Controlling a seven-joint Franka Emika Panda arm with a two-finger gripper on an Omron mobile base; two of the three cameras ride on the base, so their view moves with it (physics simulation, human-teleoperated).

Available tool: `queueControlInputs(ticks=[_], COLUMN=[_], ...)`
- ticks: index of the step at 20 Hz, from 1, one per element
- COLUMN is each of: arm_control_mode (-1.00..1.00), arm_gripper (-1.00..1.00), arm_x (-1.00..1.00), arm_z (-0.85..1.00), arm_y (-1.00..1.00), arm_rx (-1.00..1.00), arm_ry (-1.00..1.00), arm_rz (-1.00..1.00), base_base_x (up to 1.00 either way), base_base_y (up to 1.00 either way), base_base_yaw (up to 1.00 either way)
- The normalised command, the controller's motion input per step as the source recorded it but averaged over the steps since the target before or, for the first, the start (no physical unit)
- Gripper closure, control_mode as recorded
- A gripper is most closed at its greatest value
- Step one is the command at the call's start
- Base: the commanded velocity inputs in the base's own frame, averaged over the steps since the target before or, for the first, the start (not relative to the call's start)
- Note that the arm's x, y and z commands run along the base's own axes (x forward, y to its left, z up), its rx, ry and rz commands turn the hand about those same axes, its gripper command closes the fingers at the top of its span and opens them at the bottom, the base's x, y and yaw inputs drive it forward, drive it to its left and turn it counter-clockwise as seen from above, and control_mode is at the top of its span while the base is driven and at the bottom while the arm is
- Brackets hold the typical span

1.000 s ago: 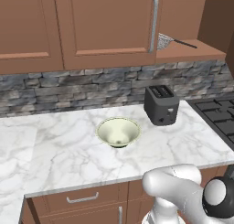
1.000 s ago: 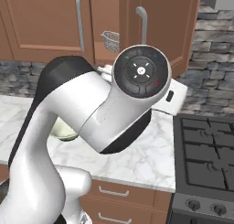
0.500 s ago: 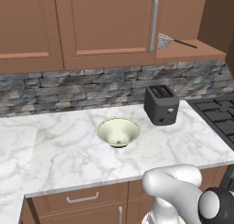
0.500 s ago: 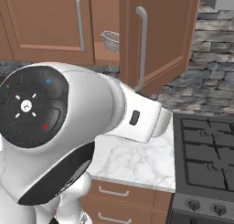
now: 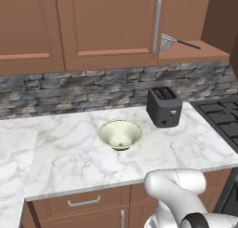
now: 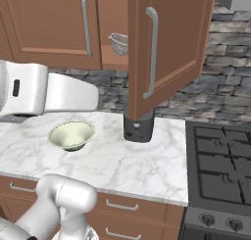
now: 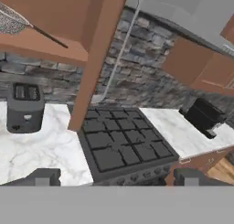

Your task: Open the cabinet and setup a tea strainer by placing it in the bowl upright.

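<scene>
The cabinet (image 6: pixel 162 53) door is open and the fingers (image 7: pixel 112 177) are spread wide, so reach up for the tea strainer (image 5: pixel 168 42) on its shelf, grab the thin handle gently, then carry it to the bowl (image 5: pixel 120 134).

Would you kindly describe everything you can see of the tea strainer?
The tea strainer is a small round basket of silver wire mesh with a long, thin, dark, straight handle. It lies on the bottom shelf of the cabinet, behind the open right door, basket toward the closed left door and handle pointing right. Nothing grips it.
</scene>
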Motion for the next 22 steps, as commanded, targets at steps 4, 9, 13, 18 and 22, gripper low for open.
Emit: queueControlInputs(ticks=[4, 9, 13, 18, 22], arm_control_mode=[-1.0, -1.0, -1.0, -1.0, -1.0], arm_gripper=[-1.0, -1.0, -1.0, -1.0, -1.0], arm_x=[0.0, 0.41, 0.78, 0.68, 0.62], arm_z=[0.0, -0.09, -0.35, -0.24, -0.19], arm_y=[0.83, 0.63, 0.14, -0.02, -0.16], arm_rx=[-0.47, -0.34, -0.25, -0.24, -0.22], arm_ry=[0.24, 0.2, 0.36, 0.41, 0.39], arm_rz=[-0.14, -0.03, 0.16, 0.14, 0.11], base_base_x=[0.0, 0.0, 0.0, 0.0, 0.0], base_base_y=[0.0, 0.0, 0.0, 0.0, 0.0], base_base_yaw=[0.0, 0.0, 0.0, 0.0, 0.0])
